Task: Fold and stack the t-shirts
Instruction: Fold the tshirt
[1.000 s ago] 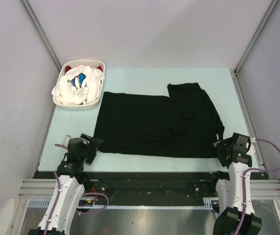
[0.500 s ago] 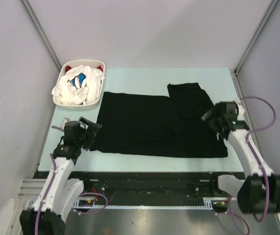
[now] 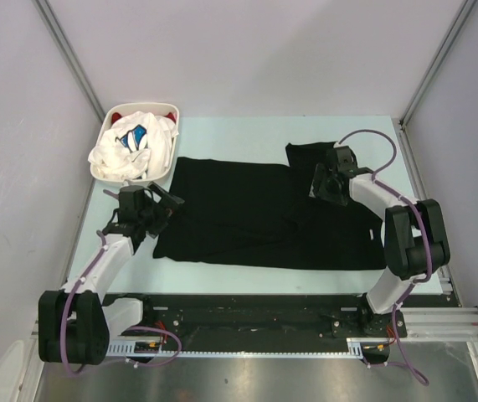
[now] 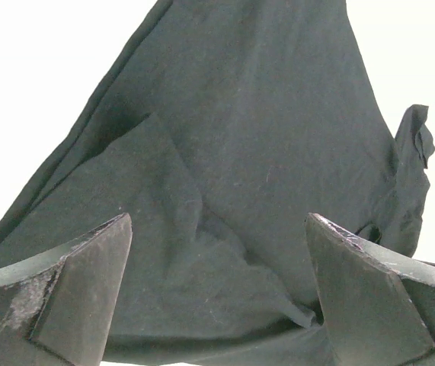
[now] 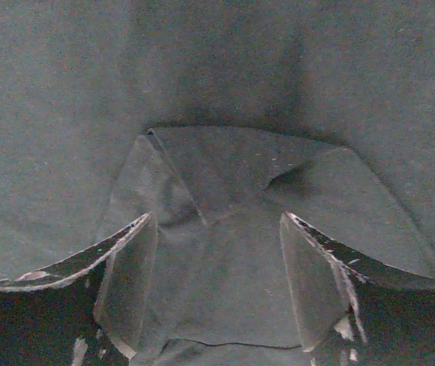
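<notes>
The large black t-shirt [image 3: 255, 218] lies spread flat across the table, with a folded part at its far right [image 3: 322, 159]. My left gripper [image 3: 165, 209] is open at the shirt's left edge, and black cloth [image 4: 225, 175] lies between its fingers [image 4: 80, 290]. My right gripper [image 3: 321, 186] hovers open over the folded part at the upper right. Creased black cloth [image 5: 217, 175] lies under and between its fingers [image 5: 312, 282]. A white t-shirt with blue print [image 3: 130, 149] and a bit of a red one [image 3: 115, 115] sit in the basket.
The white oval basket [image 3: 125, 180] stands at the table's far left corner, just beyond the left gripper. Grey walls and metal posts close in both sides. A strip of bare pale table [image 3: 239, 134] runs behind the black shirt.
Both arms have reached forward from the near edge. The left gripper went to the shirt's left edge, the right to its far right folded part. Only the left jaw opened wider.
</notes>
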Controlling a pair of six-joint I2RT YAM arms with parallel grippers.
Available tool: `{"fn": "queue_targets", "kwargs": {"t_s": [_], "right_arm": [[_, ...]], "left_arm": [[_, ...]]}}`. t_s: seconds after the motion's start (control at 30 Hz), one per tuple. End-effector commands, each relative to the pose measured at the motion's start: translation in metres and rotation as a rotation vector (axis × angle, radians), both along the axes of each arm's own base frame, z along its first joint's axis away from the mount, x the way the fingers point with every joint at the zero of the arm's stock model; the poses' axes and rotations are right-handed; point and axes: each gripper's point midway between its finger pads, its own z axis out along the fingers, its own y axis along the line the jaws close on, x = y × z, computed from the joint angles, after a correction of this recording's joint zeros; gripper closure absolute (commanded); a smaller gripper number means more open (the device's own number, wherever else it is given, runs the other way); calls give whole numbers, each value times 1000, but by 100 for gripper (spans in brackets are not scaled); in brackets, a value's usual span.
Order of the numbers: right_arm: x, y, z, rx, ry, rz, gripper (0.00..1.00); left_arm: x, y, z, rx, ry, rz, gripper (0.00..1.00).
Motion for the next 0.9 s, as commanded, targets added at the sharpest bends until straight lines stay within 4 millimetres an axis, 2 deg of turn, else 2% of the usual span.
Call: {"fn": "queue_targets", "kwargs": {"t_s": [0.0,0.13,0.3,0.4,0.73,0.87], "right_arm": [[25,12,11,17,-71,31,35],[25,16,-2,18,-35,27,40],[29,21,-4,-5,-46,39,41],[32,23,-7,-24,-44,44,46],[40,17,-11,-56,-33,15,84],[41,16,-13,-62,-33,13,92]], "left_arm": [[17,-3,12,10,-79,-41,0],[18,-2,7,17,-67,-43,0],[18,-3,0,11,-58,-46,0],[18,-4,-3,8,-47,-48,0],[18,-3,-4,21,-48,-46,0],[18,-1,-3,27,-50,-42,0]]}}
